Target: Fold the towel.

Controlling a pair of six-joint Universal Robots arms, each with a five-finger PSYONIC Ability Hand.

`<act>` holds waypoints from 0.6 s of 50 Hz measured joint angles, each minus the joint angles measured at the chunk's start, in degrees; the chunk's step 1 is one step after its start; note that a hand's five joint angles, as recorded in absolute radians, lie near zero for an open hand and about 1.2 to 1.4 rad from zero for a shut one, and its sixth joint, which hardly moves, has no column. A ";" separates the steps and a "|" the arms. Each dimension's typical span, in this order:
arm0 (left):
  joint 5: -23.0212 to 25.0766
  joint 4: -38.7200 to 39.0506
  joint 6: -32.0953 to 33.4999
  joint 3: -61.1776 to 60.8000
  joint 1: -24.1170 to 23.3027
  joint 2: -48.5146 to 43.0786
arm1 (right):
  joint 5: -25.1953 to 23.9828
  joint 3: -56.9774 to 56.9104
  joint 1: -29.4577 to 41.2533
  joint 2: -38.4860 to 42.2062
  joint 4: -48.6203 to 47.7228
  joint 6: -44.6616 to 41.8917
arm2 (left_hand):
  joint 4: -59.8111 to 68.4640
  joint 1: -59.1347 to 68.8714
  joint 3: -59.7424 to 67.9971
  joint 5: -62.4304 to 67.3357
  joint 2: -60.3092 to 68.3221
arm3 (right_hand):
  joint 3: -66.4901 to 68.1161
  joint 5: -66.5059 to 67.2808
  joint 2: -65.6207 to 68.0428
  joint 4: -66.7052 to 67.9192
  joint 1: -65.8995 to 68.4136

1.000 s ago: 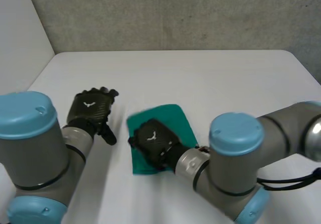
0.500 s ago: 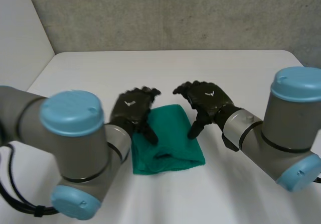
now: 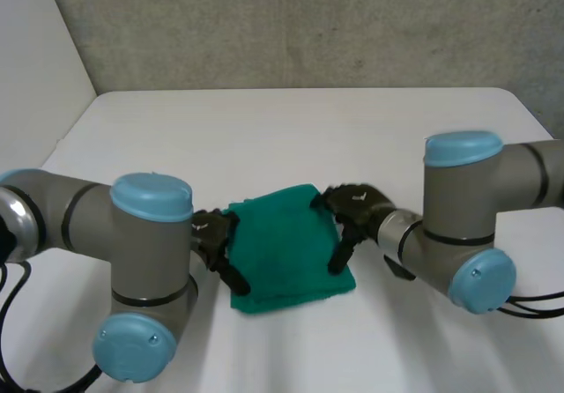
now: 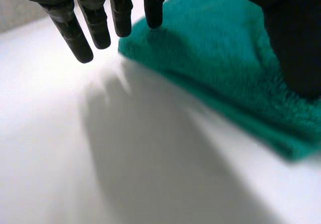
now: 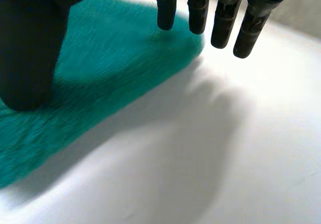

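Small teal-green terry towel (image 3: 286, 245), already doubled into rough rectangle, lies flat near front centre of white table (image 3: 291, 137). At its left edge, left hand (image 3: 215, 233); at its right edge, right hand (image 3: 354, 208). Both released: fingers (image 4: 95, 25) straight, nothing grasped. Thumbs hang over cloth, possibly touching; hard to tell. Judgement: for next fold, slide fingertips under matching corners, pinch evenly, lift together, keep edges aligned.

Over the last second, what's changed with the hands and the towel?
The right hand came off the middle of the towel and moved to its right edge; the left hand moved in from the bare table to the left edge. Both are open, gripping nothing. The towel stayed put.
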 measured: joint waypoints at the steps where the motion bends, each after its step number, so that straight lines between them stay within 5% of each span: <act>1: 0.54 0.06 0.37 0.36 -0.22 1.30 | 0.67 0.60 -0.15 -2.33 -1.08 0.16 | 0.00 0.00 0.00 0.00 0.00 | 0.00 -0.01 0.00 0.00 0.00; 6: 2.58 0.21 0.74 3.08 -0.53 6.88 | 4.43 2.90 -0.76 -11.57 -5.57 1.33 | 0.00 0.00 0.00 0.00 0.00 | 0.00 -0.02 0.00 0.00 0.00; 15: 5.62 -3.37 0.40 11.70 4.35 18.24 | 19.12 5.20 -5.41 -28.25 -12.06 2.44 | 0.00 0.00 0.00 0.00 0.00 | 0.00 -0.02 0.00 0.00 0.00; 22: 11.17 -10.79 -1.27 15.78 11.52 24.32 | 19.81 2.42 -9.87 -31.39 -4.83 0.06 | 0.00 0.00 0.00 0.01 0.00 | 0.00 -0.02 0.00 0.00 0.00; 30: 13.63 -12.63 -3.18 15.98 13.75 25.42 | 17.94 0.88 -10.73 -31.02 -0.45 -0.52 | 0.00 0.00 0.00 0.00 0.00 | 0.00 -0.02 0.00 0.00 0.00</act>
